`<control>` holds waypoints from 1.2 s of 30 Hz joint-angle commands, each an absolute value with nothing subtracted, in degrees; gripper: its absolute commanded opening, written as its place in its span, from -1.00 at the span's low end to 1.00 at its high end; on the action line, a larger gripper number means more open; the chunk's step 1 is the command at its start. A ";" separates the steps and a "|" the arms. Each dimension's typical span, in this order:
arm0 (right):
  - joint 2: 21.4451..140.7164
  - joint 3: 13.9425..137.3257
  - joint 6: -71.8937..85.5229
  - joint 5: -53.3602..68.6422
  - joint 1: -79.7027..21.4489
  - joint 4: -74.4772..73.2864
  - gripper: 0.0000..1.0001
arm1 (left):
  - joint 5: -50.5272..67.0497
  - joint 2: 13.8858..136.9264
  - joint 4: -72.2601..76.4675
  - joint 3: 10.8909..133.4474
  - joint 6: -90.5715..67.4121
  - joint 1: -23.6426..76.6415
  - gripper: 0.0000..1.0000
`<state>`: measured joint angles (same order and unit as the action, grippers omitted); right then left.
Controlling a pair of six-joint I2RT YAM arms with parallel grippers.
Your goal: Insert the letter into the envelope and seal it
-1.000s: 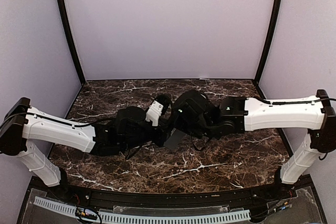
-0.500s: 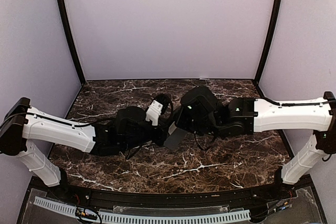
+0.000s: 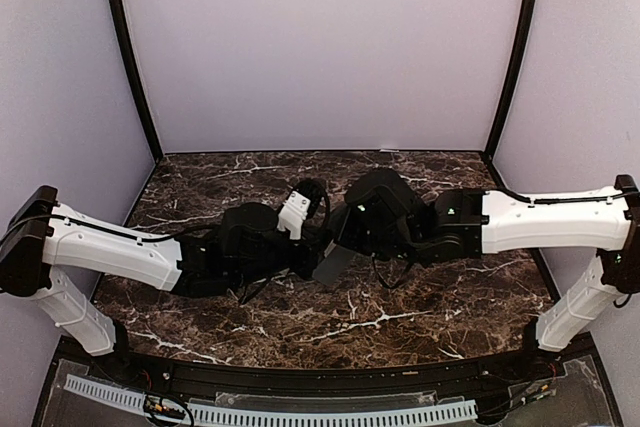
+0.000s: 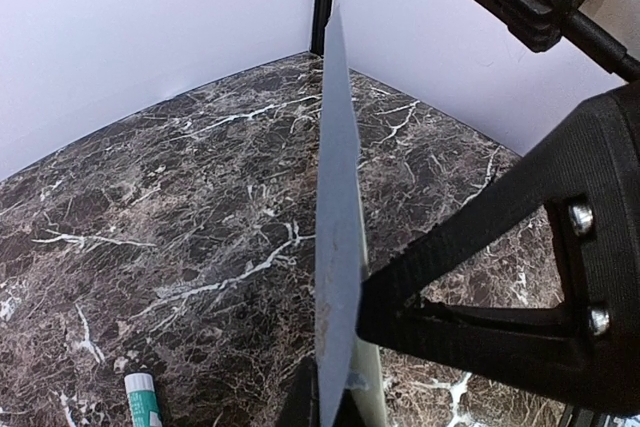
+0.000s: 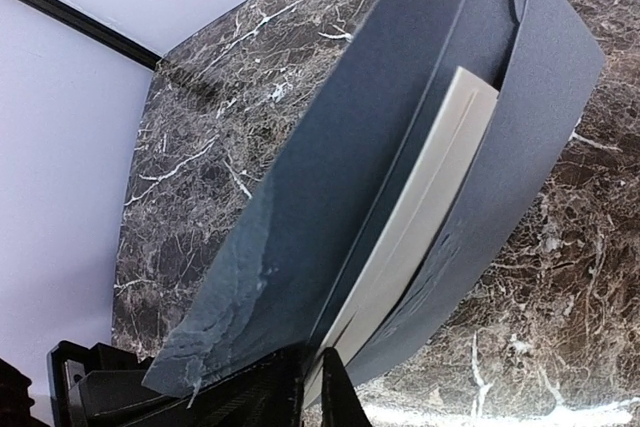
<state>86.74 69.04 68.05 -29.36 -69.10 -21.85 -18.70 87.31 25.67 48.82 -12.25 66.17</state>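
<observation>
letter (image 5: 425,187) inside envelope (image 5: 340,147), above table (image 5: 200,137)

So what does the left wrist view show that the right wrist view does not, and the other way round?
Only the left wrist view: a white-and-green glue stick lying on the table, and the envelope seen edge-on, as a thin upright strip.
Only the right wrist view: the envelope's mouth stands open, and the pale letter sits between its two walls.
Both: the blue-grey envelope, the dark marble table and the pale walls.
</observation>
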 commanded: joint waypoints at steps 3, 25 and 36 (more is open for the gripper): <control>86.57 67.99 68.21 -28.66 -68.63 -20.14 -0.92 | -17.62 86.47 26.95 50.36 -12.76 66.48 -1.00; 88.45 66.12 71.47 -29.57 -67.59 -20.12 -1.00 | -14.53 85.55 27.15 50.01 -13.96 66.53 -1.00; 89.77 66.11 73.89 -30.14 -67.58 -22.14 -1.00 | -13.28 84.83 27.19 49.83 -14.42 67.01 -1.00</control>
